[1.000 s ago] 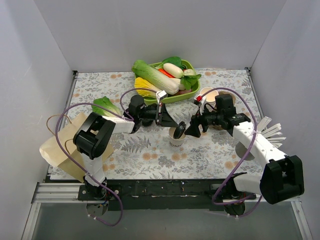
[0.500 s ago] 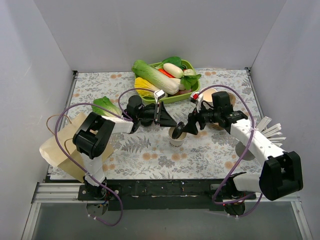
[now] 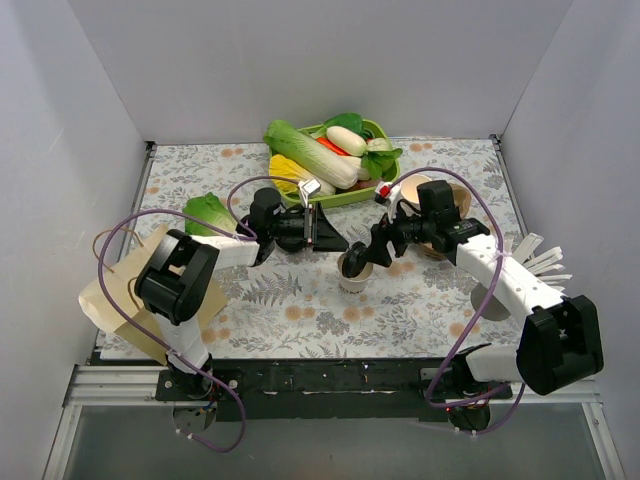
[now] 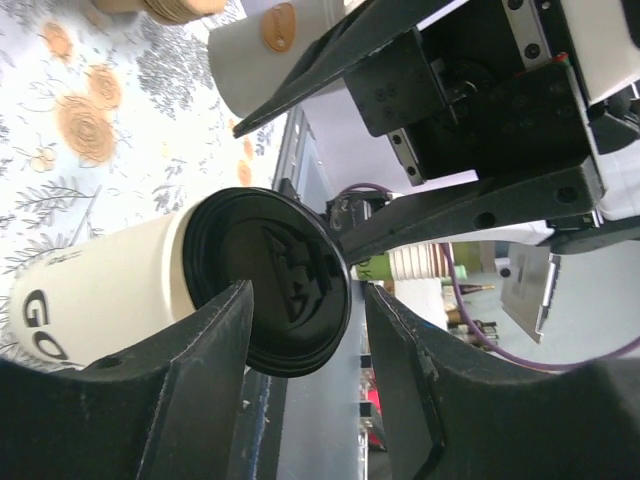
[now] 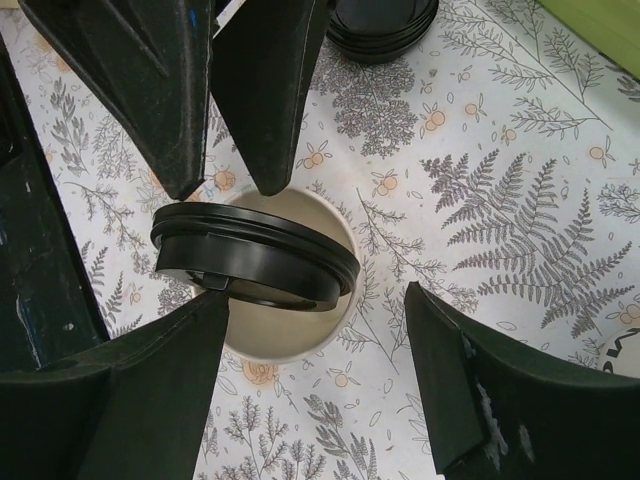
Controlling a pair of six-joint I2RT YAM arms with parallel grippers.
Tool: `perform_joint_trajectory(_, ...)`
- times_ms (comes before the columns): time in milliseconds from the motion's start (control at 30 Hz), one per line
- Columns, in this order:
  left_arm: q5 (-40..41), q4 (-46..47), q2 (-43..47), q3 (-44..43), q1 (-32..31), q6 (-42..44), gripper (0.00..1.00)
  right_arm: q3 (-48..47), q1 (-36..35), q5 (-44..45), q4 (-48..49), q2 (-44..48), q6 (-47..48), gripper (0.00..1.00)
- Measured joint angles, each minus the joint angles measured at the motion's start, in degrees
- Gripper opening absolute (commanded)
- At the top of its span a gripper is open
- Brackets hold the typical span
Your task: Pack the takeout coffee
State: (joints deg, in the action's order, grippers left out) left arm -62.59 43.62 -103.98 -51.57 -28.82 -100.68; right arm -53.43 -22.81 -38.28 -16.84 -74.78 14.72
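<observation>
- Near the middle of the floral table (image 3: pixel 300 310), the takeout coffee (image 3: pixel 350 272) stands upright, a cream paper cup.
- Its black lid (image 5: pixel 255 265) sits askew over the mouth, tilted, with part of the rim uncovered.
- The left gripper (image 4: pixel 307 292) points at the cup from the left, jaws apart, holding nothing.
- The right gripper (image 5: pixel 315 300) hangs over the cup, jaws spread wide on either side. One finger is at the lid's edge; contact cannot be told.
- A green tray (image 3: pixel 385 190) of vegetables lies behind.
- A paper bag (image 3: pixel 115 305) lies at the near left edge.
- A stack of loose lids (image 5: pixel 385 25) sits nearby.
</observation>
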Motion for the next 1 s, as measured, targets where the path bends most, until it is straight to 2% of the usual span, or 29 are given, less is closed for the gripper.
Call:
perform_joint_trajectory(233, 3.43, -8.37, 1.36, -0.66, 0.57, 7.13, 0.51, -0.92, -0.48, 1.07, 0.57, -0.68, -0.85, 0.78)
perform_joint_trajectory(1000, 8.26, -19.8, 1.36, -2.47, 0.57, 16.92, 0.51, -1.22, -1.77, 3.69, 1.16, -1.88, -1.33, 0.77)
